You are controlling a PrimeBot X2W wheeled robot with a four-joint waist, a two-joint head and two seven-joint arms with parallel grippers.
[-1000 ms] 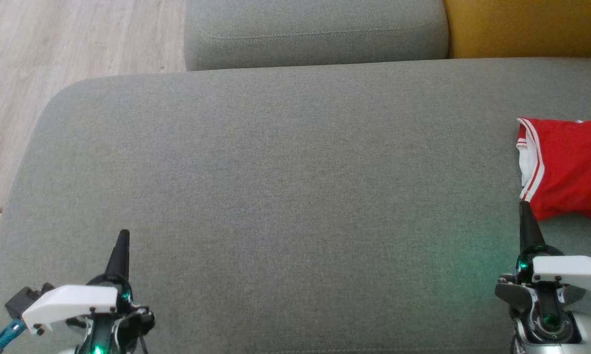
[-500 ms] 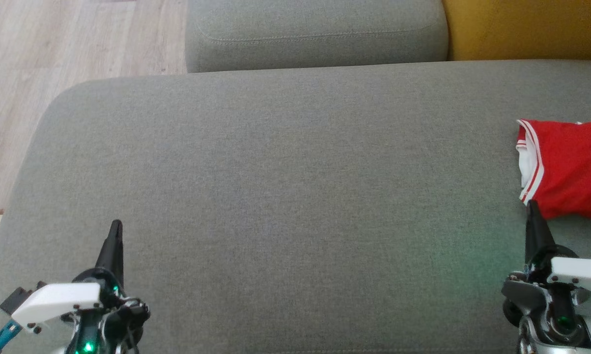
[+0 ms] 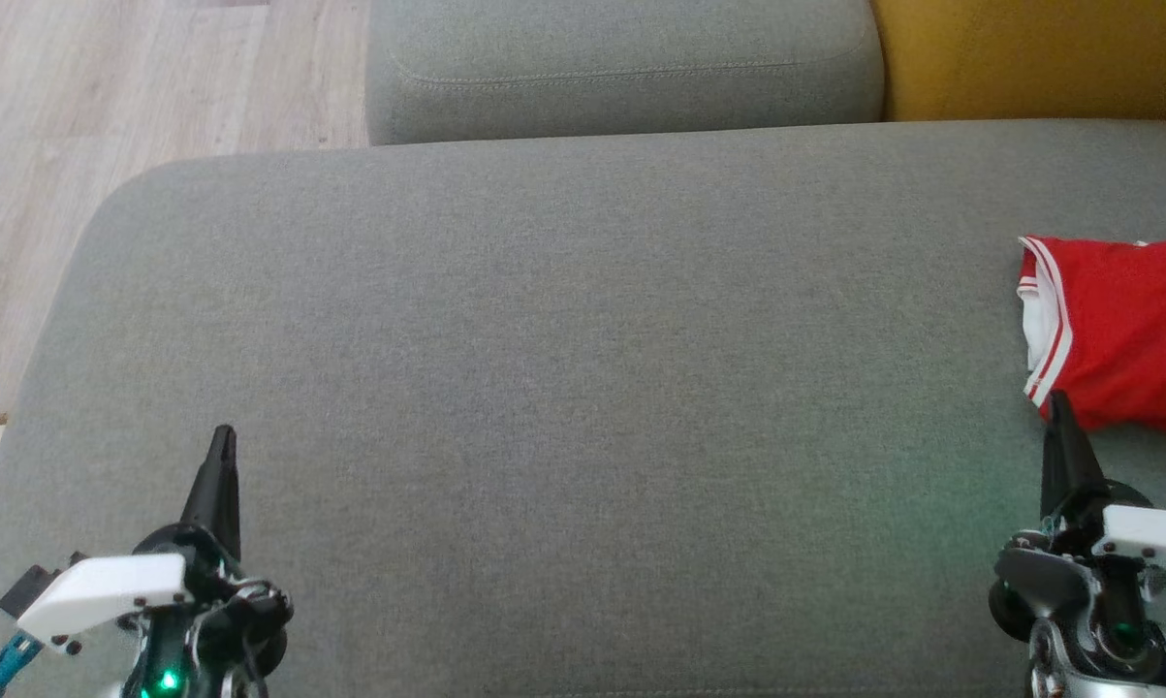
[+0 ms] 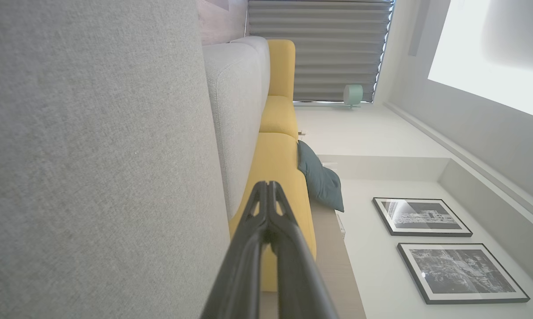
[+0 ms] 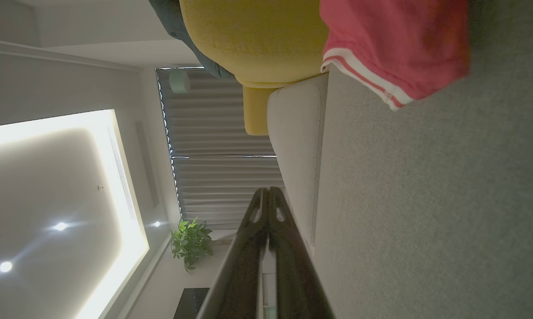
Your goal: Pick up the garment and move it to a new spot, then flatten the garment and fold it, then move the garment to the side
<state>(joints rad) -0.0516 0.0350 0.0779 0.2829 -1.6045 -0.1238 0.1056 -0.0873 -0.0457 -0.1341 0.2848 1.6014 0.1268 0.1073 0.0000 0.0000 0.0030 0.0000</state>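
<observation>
The red fabric garment with white-striped trim (image 3: pixel 1125 330) lies folded at the right edge of the wide grey fabric sofa seat (image 3: pixel 563 368), with white cloth showing at its striped hem. Our right hand (image 3: pixel 1057 399) points up the head view, its tip at the garment's near corner (touching or not, we cannot tell), fingers pressed together on nothing. Our left hand (image 3: pixel 222 434) sits well apart at the lower left, likewise clenched and empty. The right wrist view adds a green potted plant (image 5: pixel 190 241). The left wrist view adds a teal pillow (image 4: pixel 321 179) on a yellow sofa (image 4: pixel 275 164) and two framed black-and-white pictures (image 4: pixel 421 216).
</observation>
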